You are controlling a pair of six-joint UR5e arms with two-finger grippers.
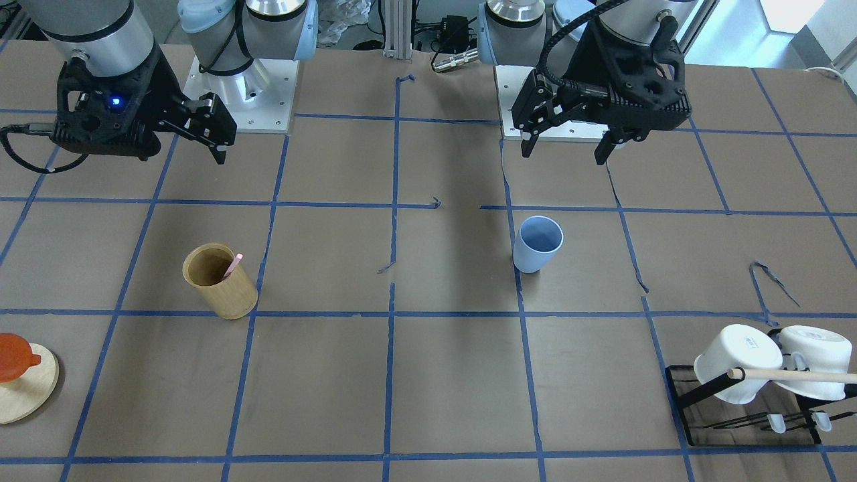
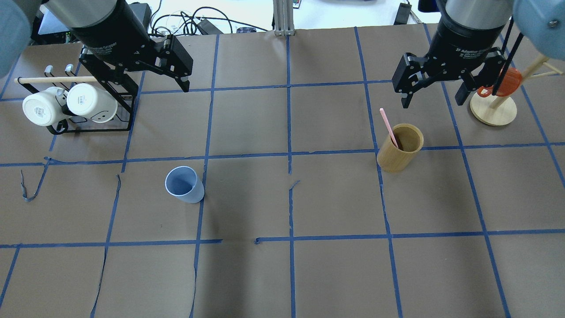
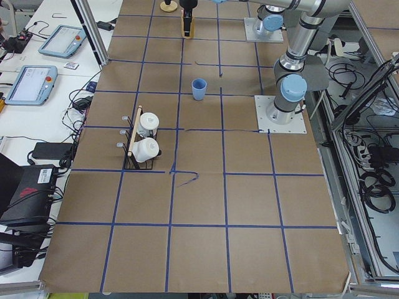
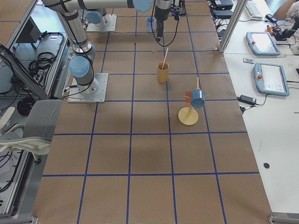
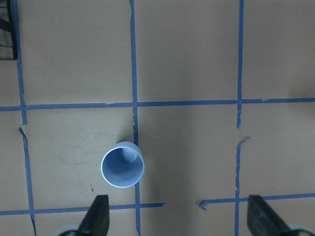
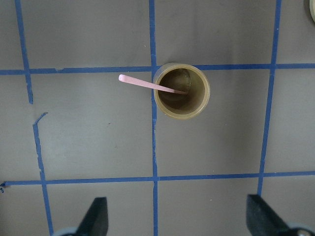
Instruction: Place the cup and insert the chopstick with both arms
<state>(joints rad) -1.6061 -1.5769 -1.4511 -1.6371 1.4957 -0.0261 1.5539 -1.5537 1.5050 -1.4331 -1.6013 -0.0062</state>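
The light-blue cup (image 1: 537, 244) stands upright on the brown paper, on my left side (image 2: 185, 185). My left gripper (image 1: 568, 147) is open and empty, high above and behind it; its wrist view shows the cup (image 5: 123, 164) just ahead of the spread fingertips (image 5: 98, 219). One pale-pink chopstick (image 2: 389, 128) leans inside a tan bamboo cylinder (image 2: 399, 154) on my right side. My right gripper (image 2: 432, 97) is open and empty, high above and behind the cylinder. Its wrist view shows the chopstick (image 6: 145, 83) sticking out to the left of the cylinder (image 6: 182, 91).
A black rack (image 2: 112, 126) with two white mugs (image 2: 66, 104) and a long wooden dowel (image 2: 53, 80) stands at the far left. A wooden mug tree (image 2: 492, 110) with an orange cup (image 2: 507, 81) stands at the far right.
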